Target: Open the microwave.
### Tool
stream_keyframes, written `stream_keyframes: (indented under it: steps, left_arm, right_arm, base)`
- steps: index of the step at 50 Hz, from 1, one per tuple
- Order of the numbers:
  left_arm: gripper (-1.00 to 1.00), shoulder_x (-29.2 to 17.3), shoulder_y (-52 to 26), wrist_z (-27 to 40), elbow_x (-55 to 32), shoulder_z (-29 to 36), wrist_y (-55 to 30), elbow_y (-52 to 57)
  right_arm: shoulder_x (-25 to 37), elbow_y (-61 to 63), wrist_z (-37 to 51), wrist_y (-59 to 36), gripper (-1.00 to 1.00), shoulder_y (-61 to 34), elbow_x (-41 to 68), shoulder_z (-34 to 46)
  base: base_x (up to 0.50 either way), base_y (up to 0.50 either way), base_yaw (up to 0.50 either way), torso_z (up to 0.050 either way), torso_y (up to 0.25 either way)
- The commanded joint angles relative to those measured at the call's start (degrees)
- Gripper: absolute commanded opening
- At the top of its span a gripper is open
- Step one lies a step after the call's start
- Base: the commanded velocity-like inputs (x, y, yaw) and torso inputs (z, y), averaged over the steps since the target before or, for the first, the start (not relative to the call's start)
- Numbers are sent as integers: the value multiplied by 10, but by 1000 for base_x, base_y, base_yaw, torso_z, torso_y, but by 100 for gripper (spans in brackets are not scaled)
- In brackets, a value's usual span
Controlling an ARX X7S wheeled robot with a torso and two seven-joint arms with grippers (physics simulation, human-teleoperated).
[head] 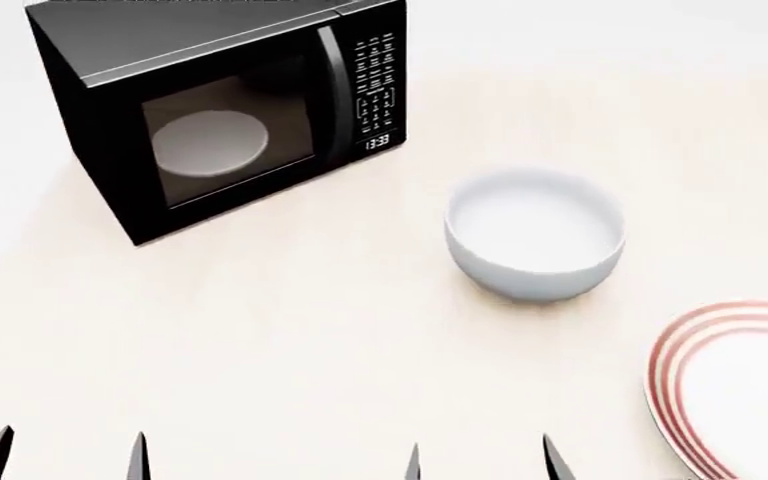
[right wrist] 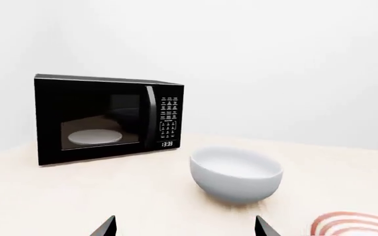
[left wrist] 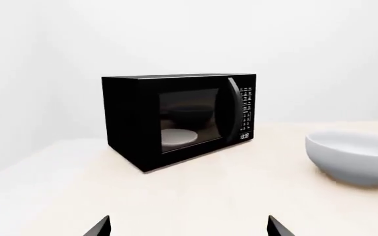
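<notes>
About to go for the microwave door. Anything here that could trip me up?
The bowl sits just in front and to the right of the microwave; the right hand reaching for the handle could clip it. The door looks hinged on the far-left side, so it would swing out toward the left hand. The microwave stands loose on the table; pulling might drag it rather than open it.

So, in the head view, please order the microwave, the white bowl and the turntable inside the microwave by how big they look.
1. The microwave, clearly the largest.
2. The white bowl.
3. The turntable, the smallest.
The bowl stands nearer the camera than the turntable, so part of that gap may be only nearness.
</notes>
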State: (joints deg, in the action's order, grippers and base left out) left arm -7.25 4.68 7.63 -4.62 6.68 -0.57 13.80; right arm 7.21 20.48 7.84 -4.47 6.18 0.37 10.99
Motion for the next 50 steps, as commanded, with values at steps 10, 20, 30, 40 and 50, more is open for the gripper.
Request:
stream_keyframes:
  steps: [10,20,30,40,50]
  left_arm:
    - [100,-10,0,12,-8,11,1,2]
    - [100,-15,2,18,-12,14,-1,9]
    - [100,-20,1,22,-14,18,0,10]
    - [100,-23,0,27,-18,21,0,9]
    - [100,-27,-2,30,-23,23,2,7]
  right_arm:
    - [9,-18,9,8,100,-9,8,15]
    - [15,-13,12,9,100,-7,20,15]
    - [20,-12,17,9,100,-7,23,19]
    - [23,-9,21,12,100,-6,30,20]
    - [26,-15,24,16,100,-9,34,25]
  base:
    - [262,466,0,0,0]
    - [450,260,0,0,0]
    - [461,259,0,0,0]
    - [464,228,0,0,0]
    - [475,89,0,0,2]
